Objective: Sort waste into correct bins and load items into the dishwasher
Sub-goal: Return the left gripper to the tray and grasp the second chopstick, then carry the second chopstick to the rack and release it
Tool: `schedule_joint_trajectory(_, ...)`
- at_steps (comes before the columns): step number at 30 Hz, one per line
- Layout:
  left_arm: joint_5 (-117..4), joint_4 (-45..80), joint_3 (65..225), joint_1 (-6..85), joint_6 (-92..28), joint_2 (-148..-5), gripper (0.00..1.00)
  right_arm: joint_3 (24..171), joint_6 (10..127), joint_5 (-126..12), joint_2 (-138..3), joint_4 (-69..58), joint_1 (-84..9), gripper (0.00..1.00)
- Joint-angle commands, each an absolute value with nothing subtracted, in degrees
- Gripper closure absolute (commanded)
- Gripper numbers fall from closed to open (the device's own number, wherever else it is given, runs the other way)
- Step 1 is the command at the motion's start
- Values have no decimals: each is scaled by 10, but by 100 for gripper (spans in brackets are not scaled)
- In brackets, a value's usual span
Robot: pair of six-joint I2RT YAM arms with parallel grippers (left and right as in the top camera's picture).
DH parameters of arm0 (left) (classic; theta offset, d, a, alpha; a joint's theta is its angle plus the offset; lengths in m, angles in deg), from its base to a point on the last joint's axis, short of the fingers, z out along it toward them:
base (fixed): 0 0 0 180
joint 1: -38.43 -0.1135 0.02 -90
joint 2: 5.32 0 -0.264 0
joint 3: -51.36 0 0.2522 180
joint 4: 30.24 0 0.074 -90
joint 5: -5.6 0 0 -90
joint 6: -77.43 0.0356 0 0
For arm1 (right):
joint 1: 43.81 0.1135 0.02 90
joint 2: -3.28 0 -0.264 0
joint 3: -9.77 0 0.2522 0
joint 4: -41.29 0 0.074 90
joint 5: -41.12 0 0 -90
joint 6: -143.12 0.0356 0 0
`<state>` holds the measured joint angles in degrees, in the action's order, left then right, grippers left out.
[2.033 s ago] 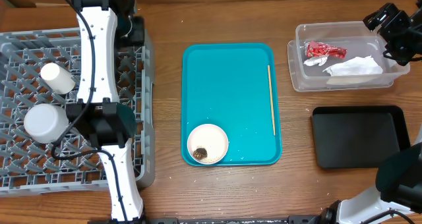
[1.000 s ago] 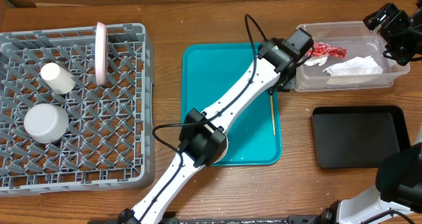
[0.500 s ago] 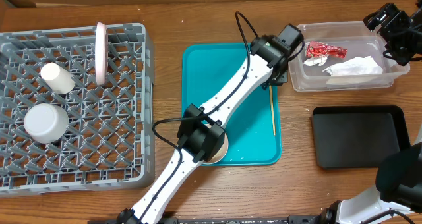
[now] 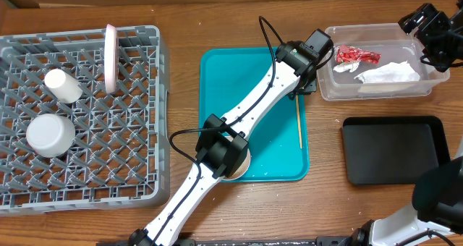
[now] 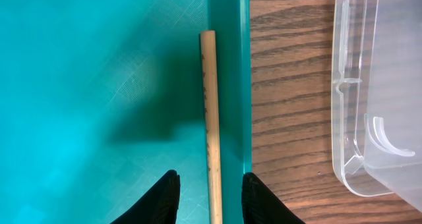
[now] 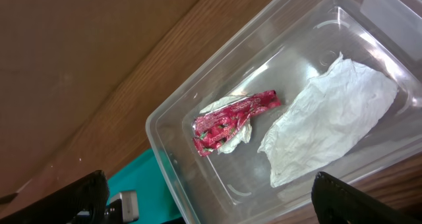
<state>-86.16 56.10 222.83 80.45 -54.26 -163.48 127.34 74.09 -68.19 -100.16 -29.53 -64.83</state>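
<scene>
The left gripper (image 5: 212,191) hangs low over the teal tray (image 5: 79,85) with its fingers loosely parted, gripping nothing. The wooden stick (image 5: 209,105) lies straight below it, in the gap between the two fingertips with a little daylight on each side.

The stick's long axis runs square across the line on which the fingers close, so a pinch would catch it across its thin width. The hold would land near one end and not at the middle, judging by the overhead view. The stick lies flat against the tray's raised lip, which sits just outside one finger and may leave that finger little room to get down. The clear tub (image 5: 369,85) is a short way beyond that lip.

The left arm is plainly the nearer one. The right gripper (image 6: 221,201) is spread wide and empty above the tub, where the red wrapper (image 6: 234,118) and paper napkin (image 6: 330,128) already lie.

The stick looks pale, round, slim and straight, with a blunt cut end, and is probably light and apt to roll.
</scene>
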Motion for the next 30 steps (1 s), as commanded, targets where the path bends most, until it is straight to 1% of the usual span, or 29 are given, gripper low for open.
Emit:
schedule_joint_trajectory(1, -863, 555, 2214, 809, -550, -1644, 67, 1288, 742, -684, -993, -294, -649, 0)
schedule_joint_trajectory(11, -865, 526, 2153, 808, -550, -1644, 67, 1288, 742, -684, -993, -294, -649, 0)
schedule_joint_trajectory(13, -865, 524, 2152, 809, -549, -1644, 68, 1288, 742, -684, -993, -294, -649, 0)
schedule_joint_trajectory(15, -865, 525, 2152, 808, -545, -1644, 76, 1288, 742, -684, -993, -294, -649, 0)
schedule_joint_trajectory(18, -864, 528, 2152, 807, -543, -1644, 96, 1288, 742, -684, -993, -294, -649, 0)
schedule_joint_trajectory(21, -863, 539, 2153, 801, -533, -1641, 96, 1288, 742, -684, -993, -294, -649, 0)
schedule_joint_trajectory(25, -863, 570, 2165, 787, -484, -1620, 96, 1288, 742, -684, -993, -294, -649, 0)
schedule_joint_trajectory(30, -864, 626, 2216, 742, -418, -1565, 96, 1288, 742, -684, -993, -294, -649, 0)
